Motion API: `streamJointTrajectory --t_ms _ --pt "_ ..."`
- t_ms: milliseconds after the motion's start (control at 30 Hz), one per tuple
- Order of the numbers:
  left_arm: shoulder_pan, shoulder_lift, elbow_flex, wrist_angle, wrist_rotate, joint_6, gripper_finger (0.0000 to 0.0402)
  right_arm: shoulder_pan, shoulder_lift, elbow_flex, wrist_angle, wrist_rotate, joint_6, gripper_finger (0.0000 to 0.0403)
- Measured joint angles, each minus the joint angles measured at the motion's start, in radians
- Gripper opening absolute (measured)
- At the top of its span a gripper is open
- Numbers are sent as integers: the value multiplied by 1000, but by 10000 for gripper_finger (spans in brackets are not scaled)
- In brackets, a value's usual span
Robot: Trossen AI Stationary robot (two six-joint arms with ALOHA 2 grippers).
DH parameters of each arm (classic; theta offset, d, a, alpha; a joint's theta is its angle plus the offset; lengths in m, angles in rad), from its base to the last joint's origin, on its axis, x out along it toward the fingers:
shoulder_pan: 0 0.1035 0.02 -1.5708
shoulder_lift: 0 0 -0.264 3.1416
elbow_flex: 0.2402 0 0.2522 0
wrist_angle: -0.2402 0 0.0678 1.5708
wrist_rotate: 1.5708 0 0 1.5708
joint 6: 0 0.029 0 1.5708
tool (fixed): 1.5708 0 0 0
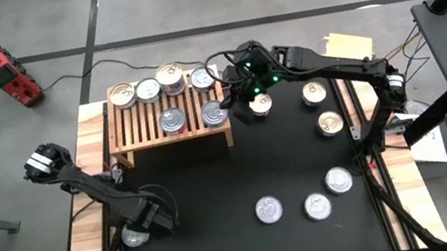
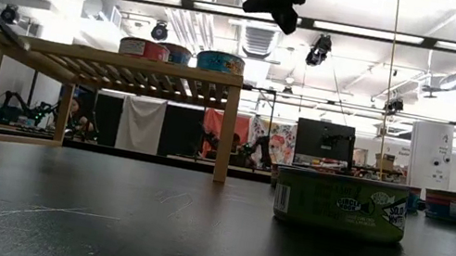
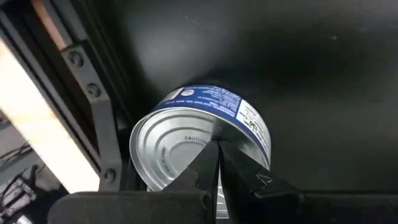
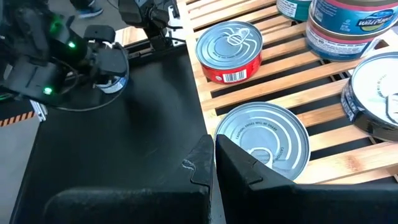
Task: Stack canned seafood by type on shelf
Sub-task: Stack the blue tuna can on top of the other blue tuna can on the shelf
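Black matting [image 1: 217, 191] covers the table, which stands on a grey concrete floor with a red device [image 1: 1, 69] and cables lying beyond the far edge. On the far left part of the mat sits the light-wood slatted shelf [image 1: 136, 127]. Four tins line its back edge, one of them a two-high stack [image 1: 170, 78], and two silver-lidded tins [image 1: 173, 120] sit on its front slats. From the low view, red, blue and teal labels show on the tins on top.

The right gripper [image 1: 238, 104] hovers above the shelf's right end, fingers pressed together and holding nothing; its wrist camera looks down on a silver-lidded tin [image 4: 264, 140] and a red-labelled tin [image 4: 229, 50] on the slats.

The left gripper [image 1: 140, 228] is low at the near left edge of the mat, its fingers [image 3: 208, 168] closed together with nothing between them, just over a blue-labelled tin [image 3: 199, 134].

Six more tins lie loose on the mat: three gold-lidded ones [image 1: 329, 122] on the far right, three silver ones [image 1: 269, 210] nearer the front.
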Motion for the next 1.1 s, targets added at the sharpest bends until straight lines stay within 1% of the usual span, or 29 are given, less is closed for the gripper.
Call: streamJointTrajectory --t_ms 133,233,467,667,767,867,967,1100 --pt "2 26 -4 21 9 0 0 5 0 0 0 0 0 9" --pt "0 33 24 31 -13 5 0 6 0 0 0 0 0 9" --pt "0 35 86 93 -179 33 0 6 0 0 0 0 0 9" --pt "10 39 91 243 -314 94 0 10 0 0 -4 0 6 9" --pt "31 58 92 332 -353 169 0 17 0 0 -5 -1 6 9" --pt "64 92 94 428 -359 271 0 22 0 0 -6 -3 7 9" --pt "102 125 107 484 -378 348 0 27 0 0 -8 -3 8 9" --pt "158 152 136 546 -429 542 0 32 -1 0 -28 -3 34 9"
